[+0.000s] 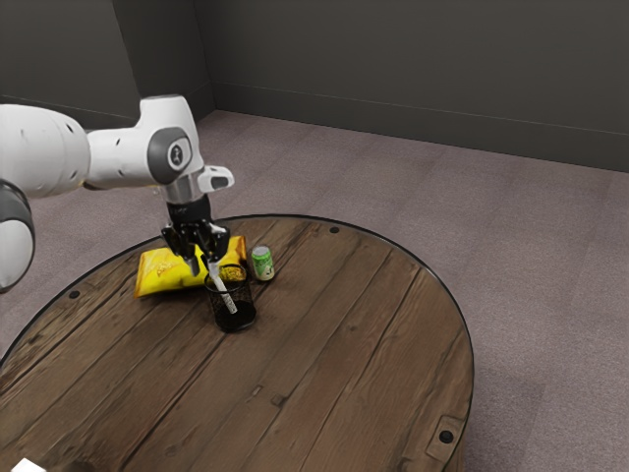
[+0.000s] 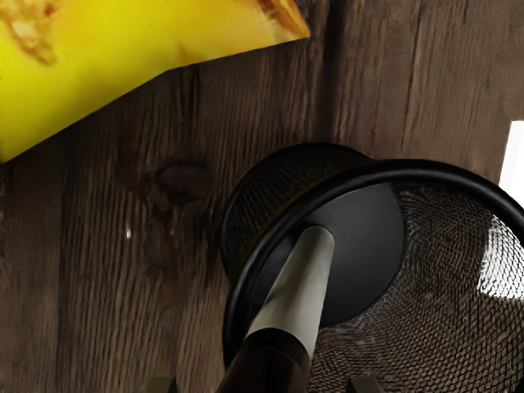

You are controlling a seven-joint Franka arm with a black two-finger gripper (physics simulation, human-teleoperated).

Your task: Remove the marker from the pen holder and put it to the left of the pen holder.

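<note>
Grey and black, the marker [image 2: 296,286] slants in the mesh holder [image 2: 393,170].

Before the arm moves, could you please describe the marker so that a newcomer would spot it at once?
On the round wooden table, find the yellow snack bag and, beside it, the black mesh pen holder. The marker leans inside that holder, its pale part reaching down, its dark part uppermost. Its long, slim shape sets it apart from the squat green can nearby.
</note>
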